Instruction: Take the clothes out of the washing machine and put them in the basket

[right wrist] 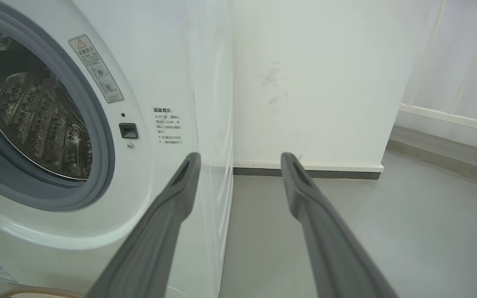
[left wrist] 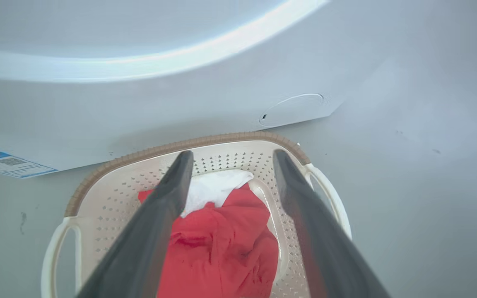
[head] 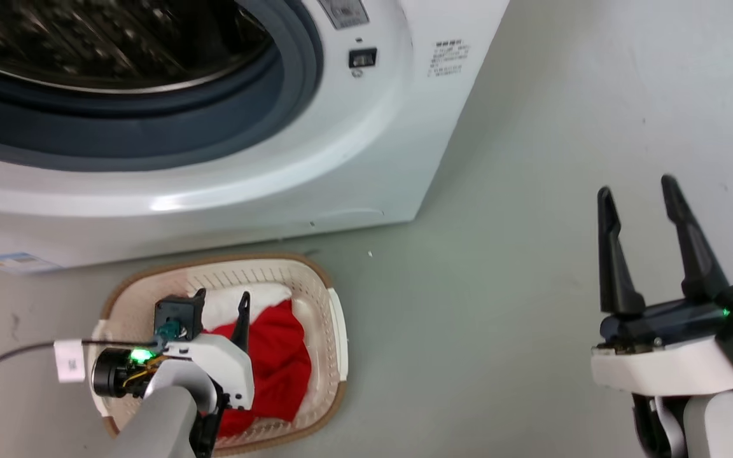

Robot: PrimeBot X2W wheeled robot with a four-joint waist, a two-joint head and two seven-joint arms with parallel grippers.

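Clothes (head: 277, 362) lie inside the basket (head: 336, 331), the red fabric bunched on its base with the white trim toward the far wall. The basket stands on the floor (head: 500, 286), its far brown rim close to the bottom front edge of the washing machine (head: 214, 184), with a narrow strip of floor between them. Above that edge the grey gasket rings the perforated steel drum (head: 105, 44). The left hand (head: 223, 294) hangs over the basket, within its rim, with fingers spread above the clothes; whether they touch the fabric I cannot tell. Wide grey floor lies to the right of the basket and the machine's front corner. The right hand (head: 637, 186) is held over it, well apart from both, fingers spread.
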